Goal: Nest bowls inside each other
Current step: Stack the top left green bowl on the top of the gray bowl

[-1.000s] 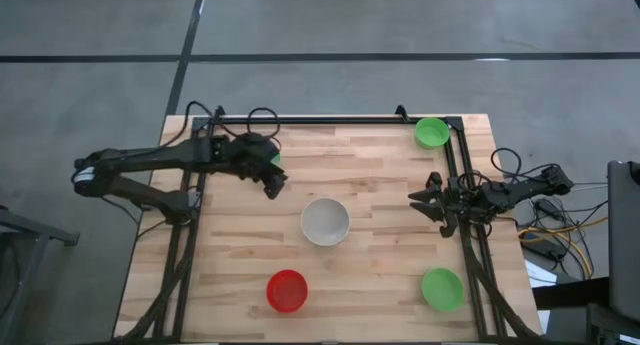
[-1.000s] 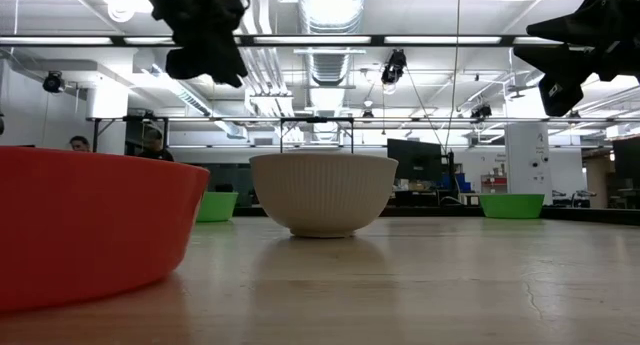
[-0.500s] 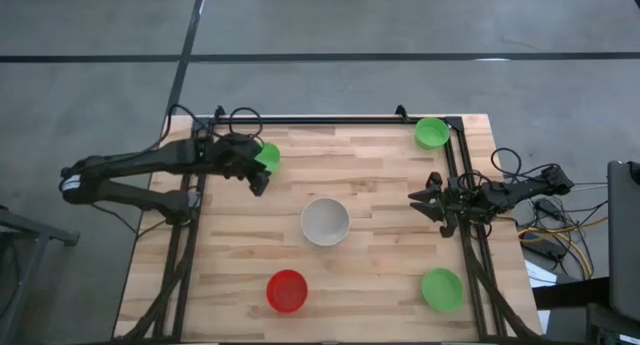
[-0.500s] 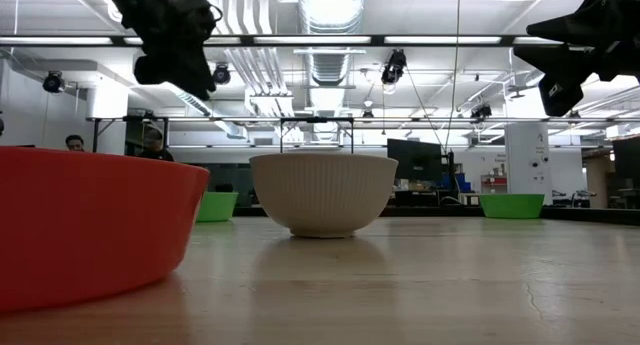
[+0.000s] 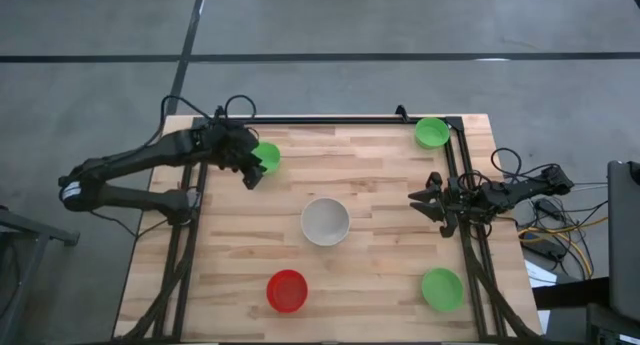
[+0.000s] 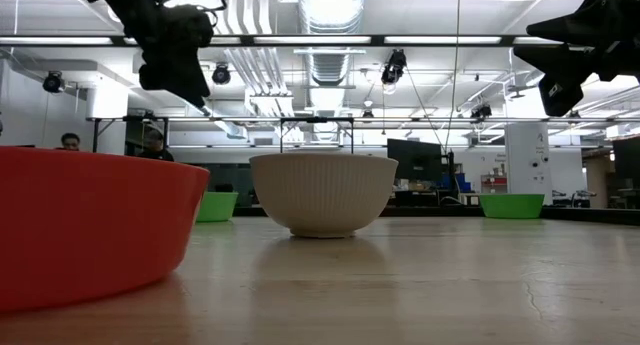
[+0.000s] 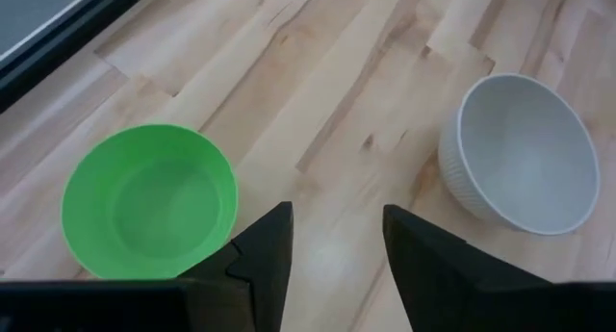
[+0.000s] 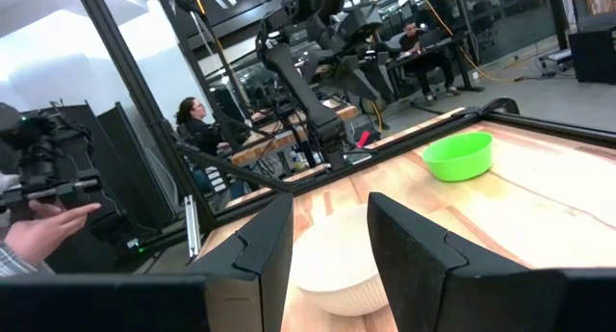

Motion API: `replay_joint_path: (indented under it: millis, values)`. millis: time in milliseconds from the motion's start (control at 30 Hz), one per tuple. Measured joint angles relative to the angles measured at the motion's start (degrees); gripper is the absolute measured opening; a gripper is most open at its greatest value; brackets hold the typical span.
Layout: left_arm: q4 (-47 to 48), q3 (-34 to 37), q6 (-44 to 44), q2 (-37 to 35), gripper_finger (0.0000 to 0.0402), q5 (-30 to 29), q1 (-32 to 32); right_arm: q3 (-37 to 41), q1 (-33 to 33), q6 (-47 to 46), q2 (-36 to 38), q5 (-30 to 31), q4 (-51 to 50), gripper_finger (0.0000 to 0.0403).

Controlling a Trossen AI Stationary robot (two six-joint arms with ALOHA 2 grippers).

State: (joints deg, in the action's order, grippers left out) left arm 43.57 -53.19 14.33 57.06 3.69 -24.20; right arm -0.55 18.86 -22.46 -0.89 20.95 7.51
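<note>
Here, five bowls apart on surface (image 5: 370, 175): off-white bowl (image 5: 325, 221) centre, red bowl (image 5: 287, 290) front, green bowls (image 5: 431, 133) scattered. Left gripper (image 5: 253, 174) open, empty, beside green bowl (image 5: 266, 156). Right gripper (image 5: 422, 202) open, empty, parked at right edge.

Four bowls (image 5: 433, 133) ring one middle bowl (image 5: 325, 221) (none nested) on the table (image 5: 380, 185).
</note>
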Motion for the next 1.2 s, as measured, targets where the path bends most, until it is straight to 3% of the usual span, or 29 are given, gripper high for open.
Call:
replay_joint_path:
  millis: [267, 500, 1200]
  values:
    - [0.55, 0.0, -2.25, 0.05, 0.0168, 1.68, -3.29, 0.0, 0.0, 0.0, 0.0, 0.0, 0.0, 0.0132]
    - [1.08, 0.0, -2.05, 1.76, 0.0168, -1.39, -5.73, 0.0, 0.0, 0.0, 0.0, 0.0, 0.0, 0.0132]
    - [-7.8, 0.02, 2.4, 15.87, 0.0168, -1.6, -7.62, -0.01, 0.0, 0.0, 0.0, 0.0, 0.0, 0.0132]
